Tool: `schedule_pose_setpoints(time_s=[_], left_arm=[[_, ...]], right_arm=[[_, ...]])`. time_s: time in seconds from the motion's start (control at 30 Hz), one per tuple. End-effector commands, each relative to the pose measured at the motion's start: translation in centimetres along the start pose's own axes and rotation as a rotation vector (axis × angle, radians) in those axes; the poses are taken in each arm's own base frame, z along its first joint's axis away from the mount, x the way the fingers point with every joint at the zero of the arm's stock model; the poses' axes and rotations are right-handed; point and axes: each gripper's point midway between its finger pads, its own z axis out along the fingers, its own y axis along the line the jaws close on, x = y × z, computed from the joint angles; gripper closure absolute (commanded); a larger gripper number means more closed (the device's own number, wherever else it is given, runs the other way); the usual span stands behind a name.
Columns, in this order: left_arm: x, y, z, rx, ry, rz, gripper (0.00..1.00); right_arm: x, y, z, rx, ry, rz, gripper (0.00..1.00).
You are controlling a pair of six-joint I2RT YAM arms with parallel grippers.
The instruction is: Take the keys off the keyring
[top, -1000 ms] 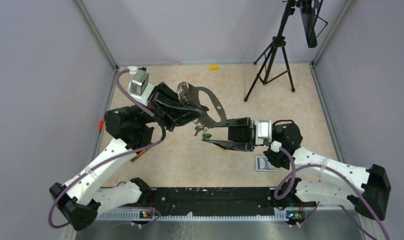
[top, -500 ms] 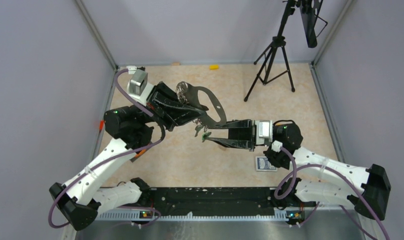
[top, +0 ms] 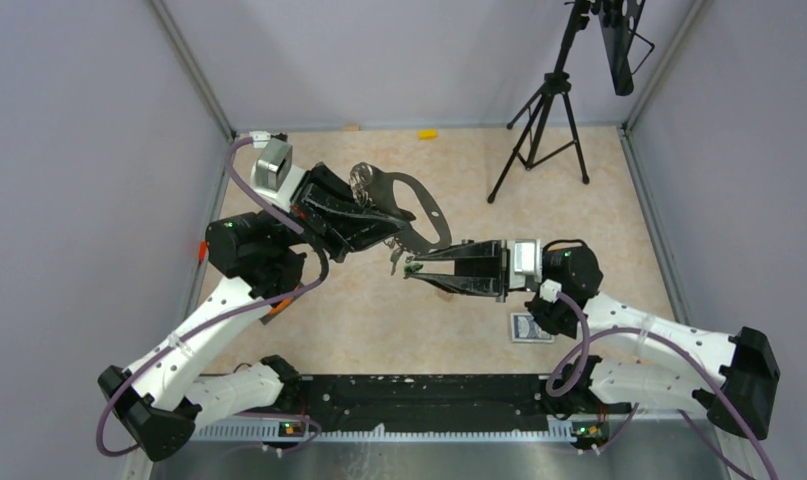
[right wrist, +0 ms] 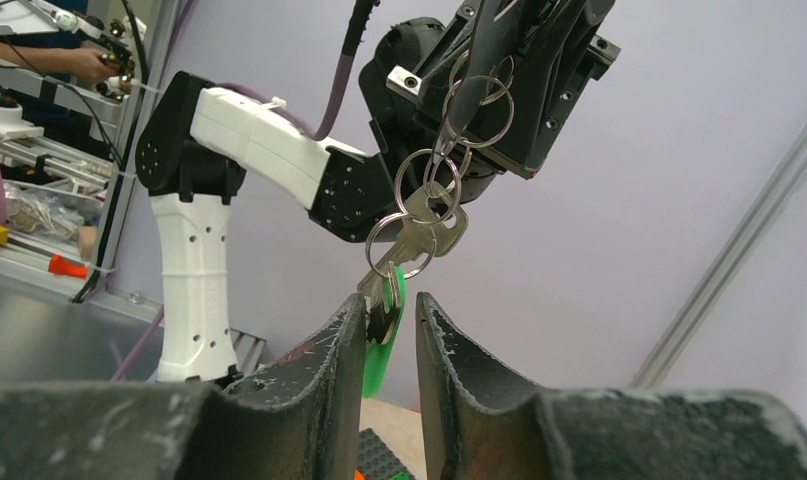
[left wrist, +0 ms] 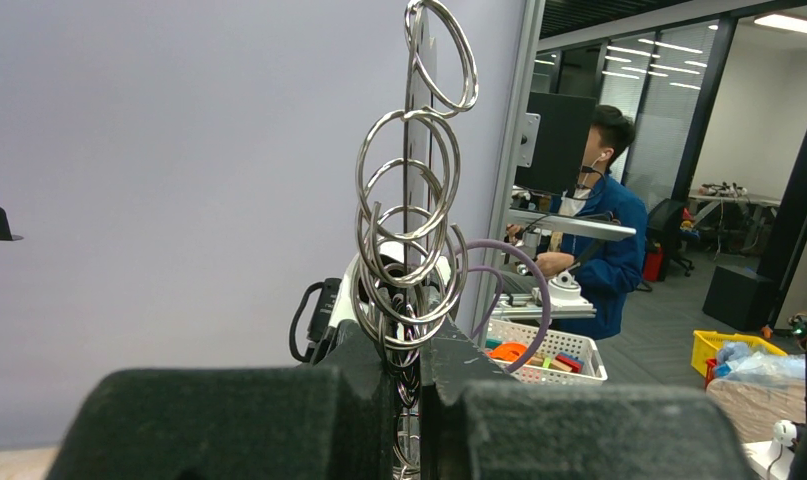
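The left end effector [left wrist: 409,385] is clamped on the keyring [top: 431,212], holding it aloft at centre-left of the overhead view, above the counter [top: 379,330]. The keys [right wrist: 417,240] dangle beneath it on a chain of split rings [right wrist: 429,190]. The right end effector [right wrist: 389,330] has its jaws narrowly apart either side of the green key [right wrist: 382,365], not visibly pinching it yet. It should close squarely on the flat head, then work the key round its ring against a rigid left grip; a loose hold would let it swing. A white basket [left wrist: 524,333] at lower right of the left wrist view holds orange and red items
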Motion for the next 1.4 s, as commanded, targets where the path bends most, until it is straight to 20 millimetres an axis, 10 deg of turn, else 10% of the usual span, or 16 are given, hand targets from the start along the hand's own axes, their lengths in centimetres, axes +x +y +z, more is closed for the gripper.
schedule_pose_setpoints(time_s=[0.0,0.37,1.37], left_arm=[[-1.9,-1.4,0.4,0.037,-0.044,0.053,1.00],[-2.6,0.8,0.2,-0.098,-0.084,0.080,1.00],[0.8,2.6,-1.5,-0.175,-0.014,0.047,1.00]], right_arm=[[-1.0,-0.2,0.3,-0.008,-0.034,-0.005,0.78],[-2.4,0.4,0.3,-0.037,-0.068,-0.009,1.00],[-7.1,-2.9,0.9,0.169,-0.083,0.321,1.00]])
